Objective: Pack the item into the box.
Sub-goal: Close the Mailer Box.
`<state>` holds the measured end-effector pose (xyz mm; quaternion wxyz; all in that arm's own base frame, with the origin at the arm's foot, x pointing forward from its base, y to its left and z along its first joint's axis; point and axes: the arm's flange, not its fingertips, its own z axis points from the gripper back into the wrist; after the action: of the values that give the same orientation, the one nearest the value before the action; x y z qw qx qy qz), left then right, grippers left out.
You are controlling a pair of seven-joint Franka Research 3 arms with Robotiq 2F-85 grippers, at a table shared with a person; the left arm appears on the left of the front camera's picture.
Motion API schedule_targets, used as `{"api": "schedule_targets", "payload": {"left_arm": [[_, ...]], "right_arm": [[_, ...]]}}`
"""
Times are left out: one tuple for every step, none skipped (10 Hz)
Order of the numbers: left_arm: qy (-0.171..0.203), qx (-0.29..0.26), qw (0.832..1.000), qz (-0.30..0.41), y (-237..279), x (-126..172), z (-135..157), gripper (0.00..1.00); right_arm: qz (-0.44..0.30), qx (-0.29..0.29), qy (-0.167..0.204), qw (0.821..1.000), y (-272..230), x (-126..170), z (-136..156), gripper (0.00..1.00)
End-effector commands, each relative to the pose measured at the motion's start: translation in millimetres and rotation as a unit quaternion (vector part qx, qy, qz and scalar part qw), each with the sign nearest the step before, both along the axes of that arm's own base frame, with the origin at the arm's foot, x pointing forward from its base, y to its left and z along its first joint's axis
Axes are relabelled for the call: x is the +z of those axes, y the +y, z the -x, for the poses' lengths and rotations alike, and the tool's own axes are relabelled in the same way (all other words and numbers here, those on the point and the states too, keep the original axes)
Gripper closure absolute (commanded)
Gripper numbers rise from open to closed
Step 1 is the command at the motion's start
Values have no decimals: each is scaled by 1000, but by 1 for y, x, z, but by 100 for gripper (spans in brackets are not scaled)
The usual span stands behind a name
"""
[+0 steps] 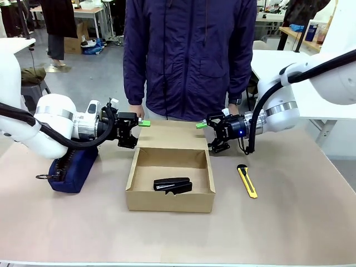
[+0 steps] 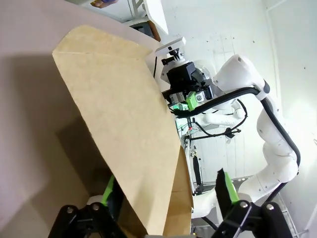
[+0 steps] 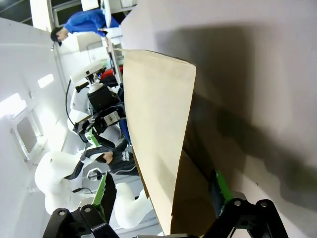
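The brown cardboard box [image 1: 169, 201] stands open at mid-table. The item [image 1: 172, 185], a black stapler-shaped object, lies flat on its floor. The lid flap [image 1: 169, 135] stretches away from the far wall toward the person. My left gripper [image 1: 139, 133] is open at the flap's left edge, one green pad above it and one finger below. My right gripper [image 1: 207, 137] is open the same way at the right edge. In the left wrist view the flap [image 2: 129, 129] passes between the spread fingers of the left gripper [image 2: 166, 183]. The right wrist view shows the flap [image 3: 158, 114] inside the right gripper [image 3: 159, 183].
A navy zippered pouch [image 1: 69, 167] lies under my left arm at the table's left. A yellow-and-black utility knife [image 1: 247, 181] lies right of the box. A person in a dark jacket [image 1: 189, 55] stands at the far edge, hands resting just behind the flap.
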<state>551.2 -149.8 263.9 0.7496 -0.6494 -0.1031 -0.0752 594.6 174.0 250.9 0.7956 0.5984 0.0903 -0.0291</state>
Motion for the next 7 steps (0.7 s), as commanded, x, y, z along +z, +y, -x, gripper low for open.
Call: {"api": "schedule_targets", "payload": {"left_arm": [[4, 5, 1000, 8, 1, -2, -2, 19], [3, 5, 1000, 7, 5, -2, -4, 39], [3, 4, 1000, 7, 5, -2, -4, 24], [4, 6, 1000, 5, 5, -3, -5, 43], [5, 10, 1000, 5, 5, -3, -5, 43], [8, 5, 1000, 7, 5, -3, -6, 43], [10, 1, 1000, 1, 4, -4, -7, 43]], "right_arm": [[-9, -9, 7, 1000, 3, 2, -6, 19], [-10, -10, 7, 1000, 3, 1, -6, 38], [-11, -11, 3, 1000, 3, 1, -5, 24], [-16, -15, 1, 1000, 3, 2, -6, 24], [-17, -13, 1, 1000, 3, 2, -6, 24], [-19, -12, -1, 1000, 3, 1, -6, 24], [-24, -15, -4, 1000, 2, 2, -7, 24]]}}
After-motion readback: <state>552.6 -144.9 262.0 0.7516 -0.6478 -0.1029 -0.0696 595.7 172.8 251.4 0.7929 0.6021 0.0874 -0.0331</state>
